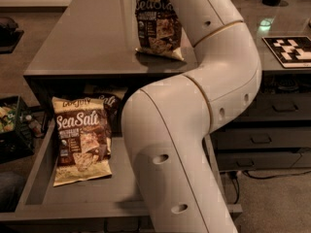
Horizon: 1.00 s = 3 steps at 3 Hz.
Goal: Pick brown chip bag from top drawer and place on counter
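Note:
A brown chip bag [158,25] with "Sea Salt" lettering stands upright on the counter [87,38], near its front edge, touching my white arm [194,130]. Its top reaches the upper edge of the view. My gripper is out of view above that edge, over the bag. The top drawer [36,183] is pulled open below the counter. A second look-alike Sea Salt bag [80,144] lies flat on the drawer's left side. My arm covers the drawer's right half.
A dark bag [109,103] lies at the back of the drawer, partly under the counter. Narrower drawers with handles [262,140] stand at right. A black-and-white marker tile [291,50] lies on the right-hand top. A crate [12,125] sits on the floor at left.

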Tool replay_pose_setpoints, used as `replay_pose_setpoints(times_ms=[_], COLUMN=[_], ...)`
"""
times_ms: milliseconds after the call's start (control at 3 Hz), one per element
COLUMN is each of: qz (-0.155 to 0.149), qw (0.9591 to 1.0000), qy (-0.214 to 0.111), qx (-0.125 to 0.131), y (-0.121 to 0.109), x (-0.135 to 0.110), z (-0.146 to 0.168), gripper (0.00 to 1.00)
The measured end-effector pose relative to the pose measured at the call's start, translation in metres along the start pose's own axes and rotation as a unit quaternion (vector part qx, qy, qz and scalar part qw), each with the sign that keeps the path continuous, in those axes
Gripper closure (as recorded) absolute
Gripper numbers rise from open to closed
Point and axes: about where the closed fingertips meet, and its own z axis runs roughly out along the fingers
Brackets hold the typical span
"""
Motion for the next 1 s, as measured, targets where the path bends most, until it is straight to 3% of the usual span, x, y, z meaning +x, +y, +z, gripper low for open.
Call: replay_pose_setpoints(times_ms=[333, 667, 1000], qz=[0.000, 0.000, 0.000], qw=[1.0000, 1.0000, 1.0000], qy=[0.000, 0.000, 0.000], qx=[0.000, 0.000, 0.000], y=[0.0000, 0.0000, 0.0000], x=[0.0000, 0.0000, 0.0000], z=[0.0000, 0.0000, 0.0000], gripper=[0.13, 0.00, 0.00])
